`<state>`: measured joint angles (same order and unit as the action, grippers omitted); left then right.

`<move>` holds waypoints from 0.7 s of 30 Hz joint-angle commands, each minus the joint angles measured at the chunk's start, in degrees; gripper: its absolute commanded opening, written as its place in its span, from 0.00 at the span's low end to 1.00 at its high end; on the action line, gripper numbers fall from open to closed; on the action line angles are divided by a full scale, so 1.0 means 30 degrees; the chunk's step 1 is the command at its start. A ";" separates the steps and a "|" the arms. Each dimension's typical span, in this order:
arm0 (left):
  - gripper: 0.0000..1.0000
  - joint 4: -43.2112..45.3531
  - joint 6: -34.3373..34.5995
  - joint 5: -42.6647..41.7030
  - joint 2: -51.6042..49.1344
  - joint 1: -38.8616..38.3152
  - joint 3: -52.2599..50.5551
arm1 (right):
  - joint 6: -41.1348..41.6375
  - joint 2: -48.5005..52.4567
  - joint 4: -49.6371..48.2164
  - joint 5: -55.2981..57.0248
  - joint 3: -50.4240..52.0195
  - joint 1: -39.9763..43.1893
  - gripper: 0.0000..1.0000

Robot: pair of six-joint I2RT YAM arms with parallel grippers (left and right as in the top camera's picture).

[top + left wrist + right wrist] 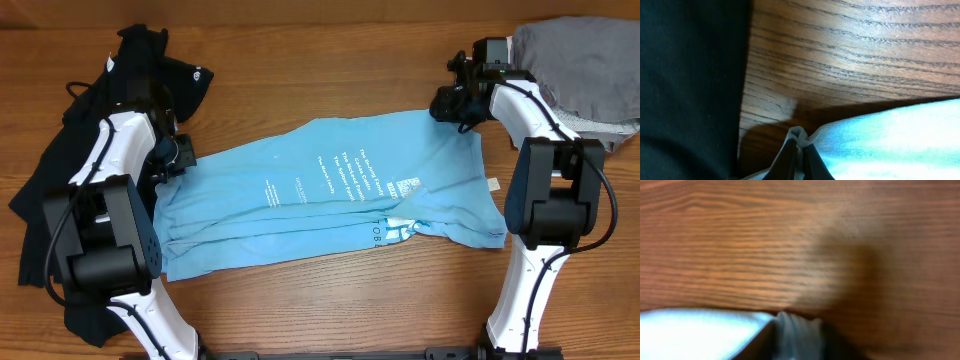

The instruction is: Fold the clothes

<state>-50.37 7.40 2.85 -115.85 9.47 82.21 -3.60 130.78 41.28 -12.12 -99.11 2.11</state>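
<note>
Where the overhead camera looks down, a brown wooden worktop (pixel 330 310) with dark grain fills the picture edge to edge, and nothing of the room beyond it shows. The light blue T-shirt (pixel 330 195) lies across the middle, stretched left to right and folded lengthwise, with its white lettering facing up. The black T-shirt (pixel 60 190) is bunched at the left side, partly under the left arm. A grey cloth (pixel 585 60) sits heaped in the far right corner. The left end effector (pixel 183 158) meets the left edge of the blue shirt, and the right end effector (pixel 465 118) meets its far right corner.

From the left wrist, the wood grain runs in fine dark lines. The black shirt covers the left side of the picture and the blue shirt enters from the lower right. The two dark fingers (pixel 785 162) are pressed together on a small peak of the blue shirt's edge, and a shadow falls on the wood just behind it.

From the right wrist, the picture is blurred. Warm brown wood takes up most of it, with a soft shadow on the right. At the bottom, the end effector is nearly closed, with a bunched fold of the blue shirt's corner between its still-closing dark fingers (pixel 760 347).
</note>
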 commanded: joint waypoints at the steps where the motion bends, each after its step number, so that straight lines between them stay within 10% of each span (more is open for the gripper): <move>1: 0.04 0.0007 0.0102 0.0248 0.0517 -0.0029 0.0029 | 0.0197 0.0262 0.0554 0.0627 -0.0364 -0.0095 0.12; 21: 0.04 -0.6659 -0.0474 0.0153 0.0554 0.0459 0.6156 | 0.1778 -0.2630 1.1941 0.0670 -0.6550 0.0685 0.04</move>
<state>-68.55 7.03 2.83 -115.72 10.28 99.11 1.30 124.75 75.05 -11.11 -117.32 3.09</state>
